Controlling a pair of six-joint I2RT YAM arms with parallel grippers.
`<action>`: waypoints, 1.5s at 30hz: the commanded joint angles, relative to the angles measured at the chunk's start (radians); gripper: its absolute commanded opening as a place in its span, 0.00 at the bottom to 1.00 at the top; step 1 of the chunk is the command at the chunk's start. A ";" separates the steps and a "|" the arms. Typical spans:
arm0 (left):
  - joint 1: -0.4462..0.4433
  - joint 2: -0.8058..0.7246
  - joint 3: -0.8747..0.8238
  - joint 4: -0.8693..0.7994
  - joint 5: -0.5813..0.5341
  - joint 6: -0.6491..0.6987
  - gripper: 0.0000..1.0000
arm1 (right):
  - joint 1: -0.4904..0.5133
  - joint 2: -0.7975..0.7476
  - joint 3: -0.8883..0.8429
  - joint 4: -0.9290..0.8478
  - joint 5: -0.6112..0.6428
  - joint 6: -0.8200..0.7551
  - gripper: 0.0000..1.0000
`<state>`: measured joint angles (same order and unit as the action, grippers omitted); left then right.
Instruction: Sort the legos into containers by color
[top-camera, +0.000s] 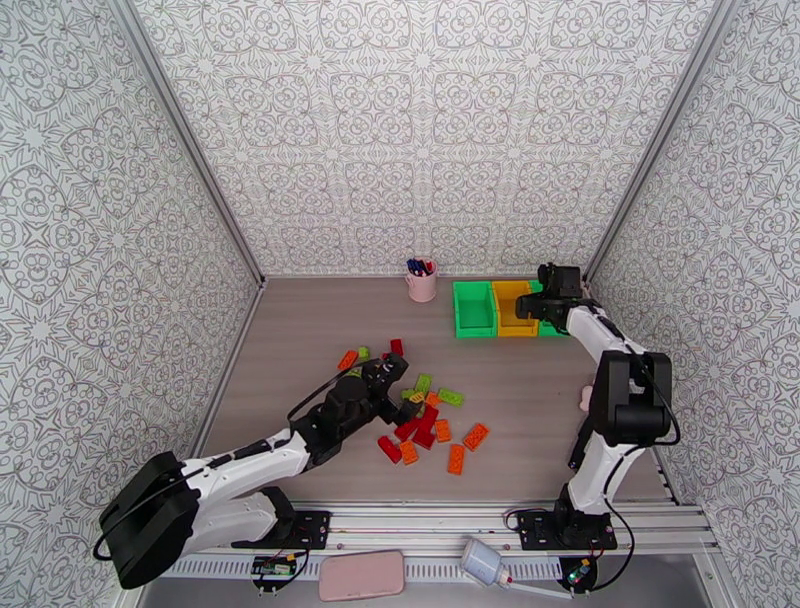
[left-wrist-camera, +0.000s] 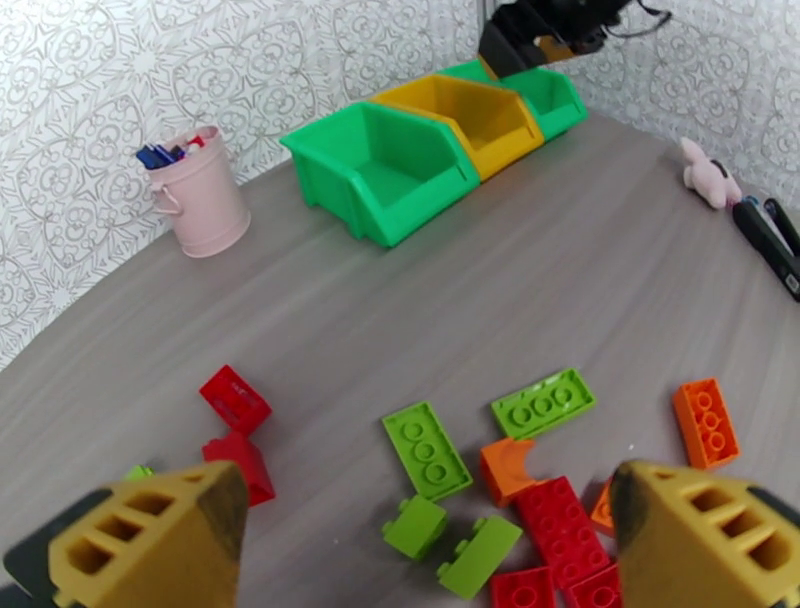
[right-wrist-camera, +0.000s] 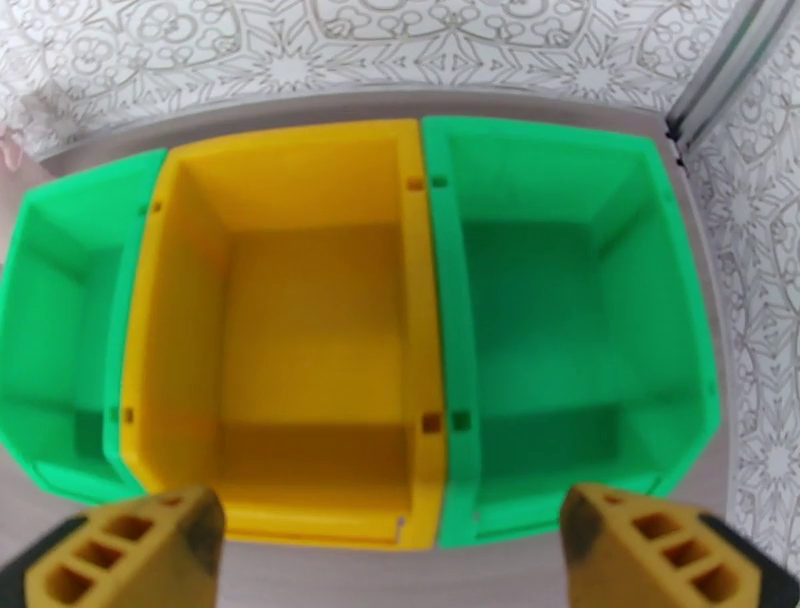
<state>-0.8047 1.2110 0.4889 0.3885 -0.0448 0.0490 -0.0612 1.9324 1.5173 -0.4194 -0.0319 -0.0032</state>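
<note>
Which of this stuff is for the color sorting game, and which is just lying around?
For the job:
- the legos, in red, orange and light green
- the left green container
- the yellow-orange container
- the right green container

Just lying about:
- the pink pen cup
- the small pink toy
- the flat pink case near the arm bases

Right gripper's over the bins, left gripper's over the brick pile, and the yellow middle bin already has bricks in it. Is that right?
No: the yellow bin is empty, as the right wrist view shows. The rest stands: right gripper over the bins, left gripper over the brick pile.
</note>
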 joint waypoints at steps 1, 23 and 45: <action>-0.016 0.018 0.044 0.028 0.019 0.002 1.00 | -0.012 0.075 0.117 -0.142 -0.008 -0.029 0.78; -0.028 -0.004 0.053 -0.020 0.002 0.032 1.00 | -0.024 0.191 0.258 -0.246 -0.053 0.000 0.21; -0.013 -0.095 -0.033 -0.035 -0.036 0.019 1.00 | 0.213 -0.108 -0.202 0.065 0.012 0.347 0.06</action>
<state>-0.8238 1.1332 0.4763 0.3656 -0.0708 0.0639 0.1143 1.8523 1.3327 -0.4408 -0.0410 0.2596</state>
